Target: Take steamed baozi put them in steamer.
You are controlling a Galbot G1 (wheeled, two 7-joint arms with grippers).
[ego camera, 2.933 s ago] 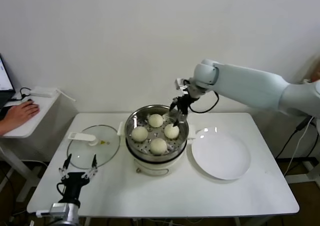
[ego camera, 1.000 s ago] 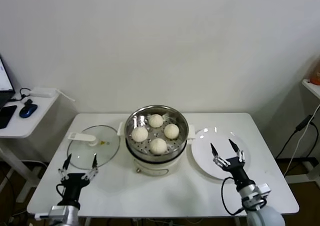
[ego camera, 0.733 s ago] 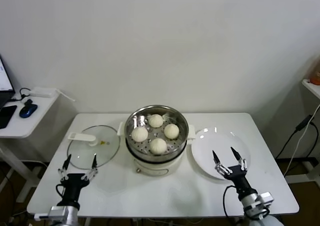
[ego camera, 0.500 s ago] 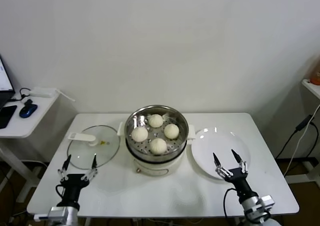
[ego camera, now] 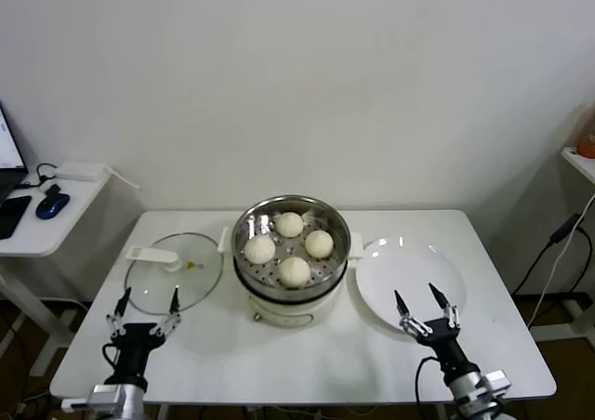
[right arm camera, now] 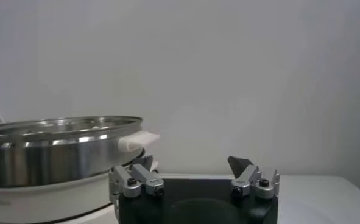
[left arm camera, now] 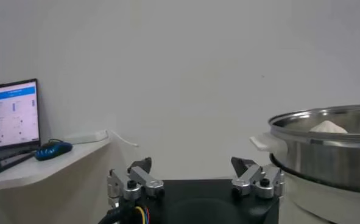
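Observation:
The steamer (ego camera: 240, 249), a shiny steel pot on a white base, stands mid-table with several cream-white baozi (ego camera: 295, 270) on its perforated tray. My right gripper (ego camera: 416, 299) is open and empty at the front right, over the near edge of the plate. At the front left my left gripper (ego camera: 149, 301) is open and empty, just in front of the glass lid. The left wrist view shows its gripper (left arm camera: 190, 164) open, with the steamer (left arm camera: 326, 146) and one baozi top (left arm camera: 328, 126) off to one side. In the right wrist view the gripper (right arm camera: 192, 162) is open beside the steamer (right arm camera: 58, 152).
A flat glass lid (ego camera: 174, 269) with a white handle lies left of the steamer. A round white plate (ego camera: 409, 267) with nothing on it lies to the right. A low side table (ego camera: 56, 220) with a mouse stands beyond the table's left end.
The right arm has left the steamer, dropped to the table's front right and drifted slightly nearer the front edge. The baozi and left gripper have not moved.

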